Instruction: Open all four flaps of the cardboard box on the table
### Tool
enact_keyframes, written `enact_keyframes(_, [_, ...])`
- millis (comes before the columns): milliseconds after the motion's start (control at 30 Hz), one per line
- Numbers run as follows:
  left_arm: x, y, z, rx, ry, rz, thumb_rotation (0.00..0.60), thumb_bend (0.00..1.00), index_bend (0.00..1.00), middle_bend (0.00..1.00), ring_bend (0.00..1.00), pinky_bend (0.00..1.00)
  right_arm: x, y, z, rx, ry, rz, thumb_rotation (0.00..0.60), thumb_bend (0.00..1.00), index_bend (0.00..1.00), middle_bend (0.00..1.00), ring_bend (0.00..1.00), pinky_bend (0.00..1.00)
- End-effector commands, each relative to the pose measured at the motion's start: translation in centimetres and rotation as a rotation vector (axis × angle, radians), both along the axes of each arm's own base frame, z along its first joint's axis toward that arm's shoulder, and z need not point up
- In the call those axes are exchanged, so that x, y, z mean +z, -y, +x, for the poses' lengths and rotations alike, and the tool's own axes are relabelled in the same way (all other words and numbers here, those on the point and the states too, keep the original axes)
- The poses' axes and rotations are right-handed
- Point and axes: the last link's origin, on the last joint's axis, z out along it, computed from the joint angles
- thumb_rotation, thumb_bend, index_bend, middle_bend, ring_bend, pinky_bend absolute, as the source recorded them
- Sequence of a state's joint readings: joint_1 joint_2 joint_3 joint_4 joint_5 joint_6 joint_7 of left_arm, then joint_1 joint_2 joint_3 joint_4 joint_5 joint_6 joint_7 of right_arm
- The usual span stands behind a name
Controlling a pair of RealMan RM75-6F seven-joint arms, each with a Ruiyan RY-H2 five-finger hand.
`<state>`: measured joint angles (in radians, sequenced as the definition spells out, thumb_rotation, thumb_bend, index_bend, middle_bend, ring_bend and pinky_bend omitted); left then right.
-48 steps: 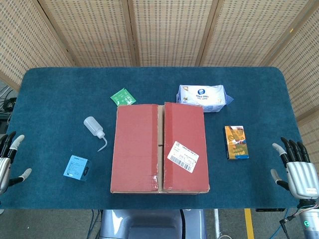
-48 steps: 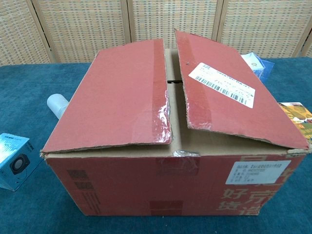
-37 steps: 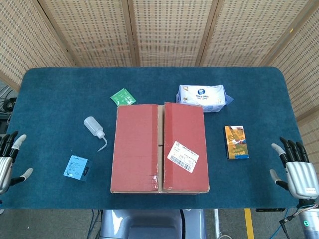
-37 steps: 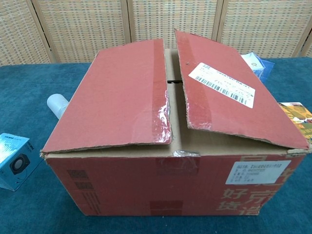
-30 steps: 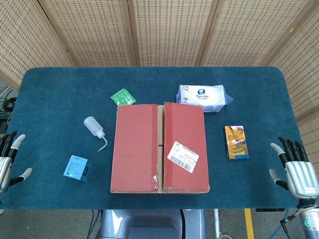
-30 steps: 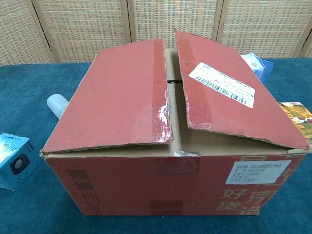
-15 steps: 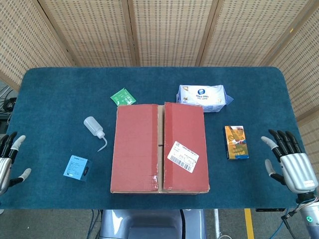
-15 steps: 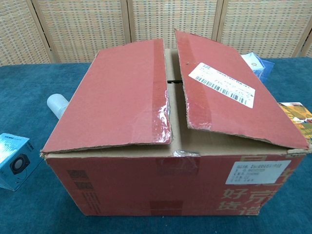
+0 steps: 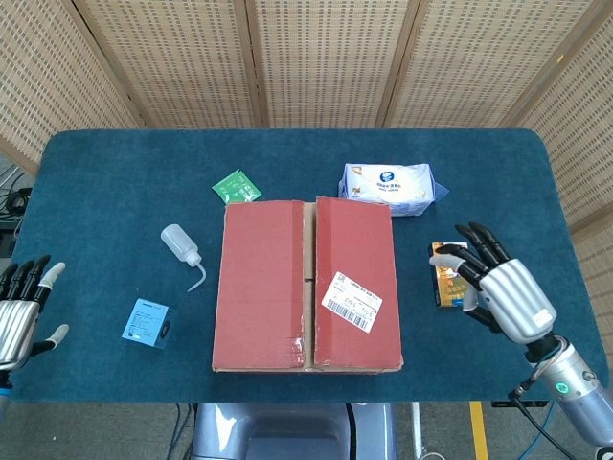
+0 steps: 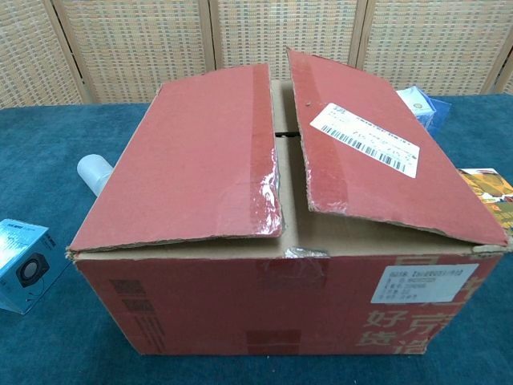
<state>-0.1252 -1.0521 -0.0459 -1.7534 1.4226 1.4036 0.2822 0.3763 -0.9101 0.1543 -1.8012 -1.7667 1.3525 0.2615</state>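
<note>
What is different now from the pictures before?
The right hand has moved inward from the table's right edge toward the cardboard box, now over the orange packet, holding nothing. The left hand barely shifted. Box flaps and the other items are unchanged.

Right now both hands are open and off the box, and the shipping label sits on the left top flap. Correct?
Not quite. The shipping label sits on the right top flap, as the head view shows. The rest holds: the left hand and right hand are open and off the box.
</note>
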Motion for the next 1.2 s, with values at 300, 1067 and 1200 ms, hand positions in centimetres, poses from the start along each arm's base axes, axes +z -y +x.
enact_keyframes(300, [-0.6,-1.1,0.6,-0.003,-0.019,-0.025,0.600,0.26,0.07,0.03,0.01,0.00,-2.8,2.4,6.2,0.124,0.028,0.178,0.600,1.00,0.30,0.30,0.02,0.00])
enact_keyframes(1067, [-0.9,-1.7,0.8,0.001,-0.022,-0.030,0.600,0.26,0.07,0.02,0.01,0.00,-8.2,3.5,11.0,0.177,-0.100,0.282,0.600,1.00,0.30,0.30,0.02,0.00])
enact_keyframes(1200, [-1.0,-1.9,0.8,0.002,-0.020,-0.032,0.600,0.26,0.07,0.02,0.01,0.00,-8.8,3.5,11.2,0.177,-0.110,0.281,0.600,1.00,0.30,0.30,0.02,0.00])
